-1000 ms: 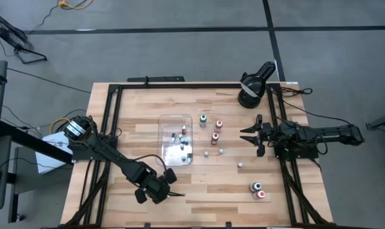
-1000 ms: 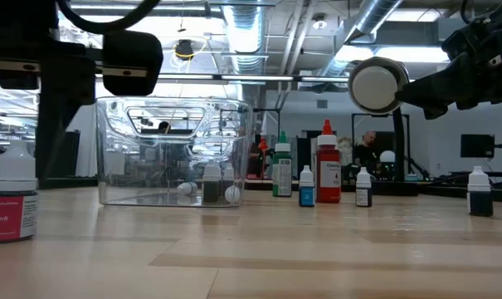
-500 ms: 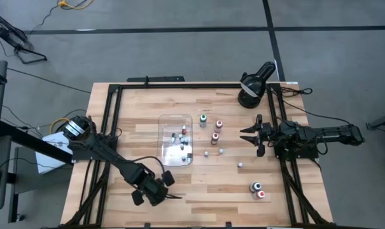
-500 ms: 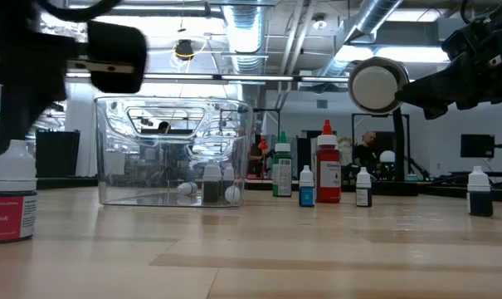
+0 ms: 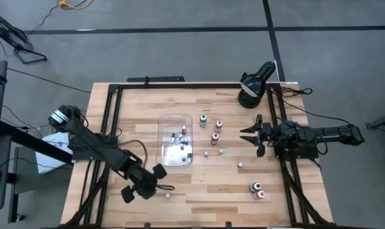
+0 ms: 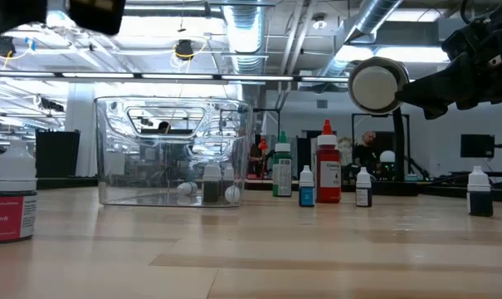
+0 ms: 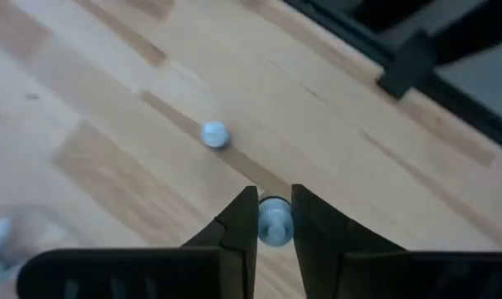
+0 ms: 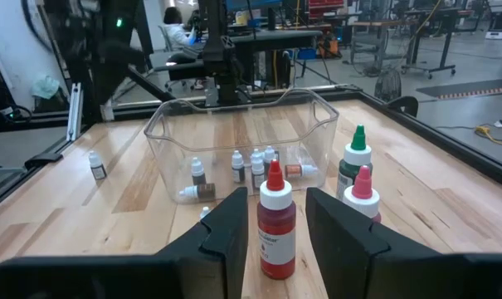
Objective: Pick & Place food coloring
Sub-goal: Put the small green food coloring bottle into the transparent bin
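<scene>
L hand [image 7: 274,218] clamped on tiny white-capped bottle [image 7: 273,223].

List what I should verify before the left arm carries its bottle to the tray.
1. Grip: left gripper is shut on a tiny white-capped bottle, held between both fingers: ok.
2. Bottle lifted off the table: ok.
3. Loose bottle nearby lies apart from the fingers, not touching them: ok.
4. Clear tray has bare floor among the bottles already inside: ok.
5. Right gripper waits open at the table's right side, away from the tray: ok.
</scene>
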Tool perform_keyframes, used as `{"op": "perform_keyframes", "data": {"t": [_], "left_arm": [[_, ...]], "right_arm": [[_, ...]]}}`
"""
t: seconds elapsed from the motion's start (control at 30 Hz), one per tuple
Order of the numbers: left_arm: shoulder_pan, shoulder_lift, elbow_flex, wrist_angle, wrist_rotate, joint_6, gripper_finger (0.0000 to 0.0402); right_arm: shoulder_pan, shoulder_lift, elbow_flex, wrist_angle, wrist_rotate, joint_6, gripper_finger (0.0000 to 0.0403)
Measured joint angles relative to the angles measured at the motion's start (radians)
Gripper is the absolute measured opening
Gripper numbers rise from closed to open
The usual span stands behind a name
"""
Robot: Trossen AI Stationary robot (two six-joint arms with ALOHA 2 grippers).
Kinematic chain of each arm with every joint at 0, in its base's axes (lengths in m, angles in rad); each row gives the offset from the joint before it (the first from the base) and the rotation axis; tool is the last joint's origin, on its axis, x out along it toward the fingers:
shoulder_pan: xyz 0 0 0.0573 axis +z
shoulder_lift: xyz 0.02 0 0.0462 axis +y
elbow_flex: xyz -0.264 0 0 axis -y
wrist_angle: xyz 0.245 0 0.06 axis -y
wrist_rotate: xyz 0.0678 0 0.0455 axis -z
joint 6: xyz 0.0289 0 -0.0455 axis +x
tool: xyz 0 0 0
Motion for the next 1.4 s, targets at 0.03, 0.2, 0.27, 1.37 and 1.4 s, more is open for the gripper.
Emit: {"op": "perform_keyframes", "data": {"t": [0.03,0.2,0.27,1.37,1.4], "left_arm": [[0.005,-0.021,0.000,0.000,0.000,-0.009,0.0051],[0.037,-0.119,0.000,0.001,0.002,-0.050,0.0046],[0.055,-0.150,0.000,-0.001,0.001,-0.069,0.0044],[0.638,-0.202,0.000,0.014,-0.162,-0.544,0.0052],[0.655,-0.202,0.000,0.014,-0.166,-0.555,0.0052]], "right_arm": [[0.000,0.000,0.000,0.000,0.000,0.000,0.0113],[0.000,0.000,0.000,0.000,0.000,0.000,0.0113],[0.000,0.000,0.000,0.000,0.000,0.000,0.0113],[0.000,0.000,0.000,0.000,0.000,0.000,0.0113],[0.000,0.000,0.000,0.000,0.000,0.000,0.0113]]}}
